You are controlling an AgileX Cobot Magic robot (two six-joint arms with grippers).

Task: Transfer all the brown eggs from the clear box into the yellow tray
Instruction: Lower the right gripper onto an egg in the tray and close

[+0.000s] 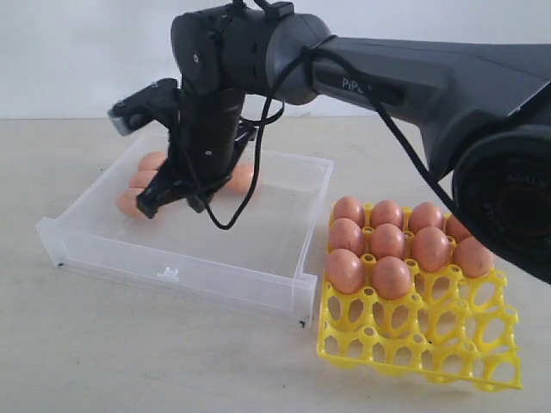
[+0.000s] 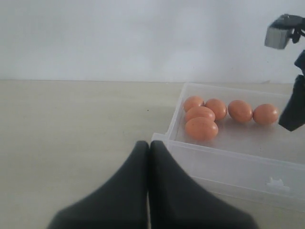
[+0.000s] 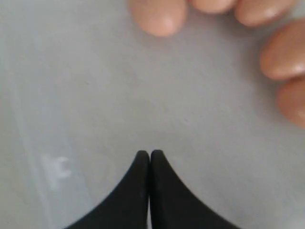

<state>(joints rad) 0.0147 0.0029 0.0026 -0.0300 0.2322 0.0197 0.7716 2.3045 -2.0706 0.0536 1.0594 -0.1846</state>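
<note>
Several brown eggs lie at the far left end of the clear box; they show as a cluster of eggs in the left wrist view and as eggs in the right wrist view. Several more eggs fill the back cells of the yellow tray. My right gripper is shut and empty, hanging over the bare box floor just short of the eggs; the exterior view shows this gripper reaching across. My left gripper is shut and empty beside the box's corner.
The tray stands right of the box, with its front rows of cells open. The right arm stretches over the box's right half. A small front tab marks the box's near wall. Bare table lies left of the box.
</note>
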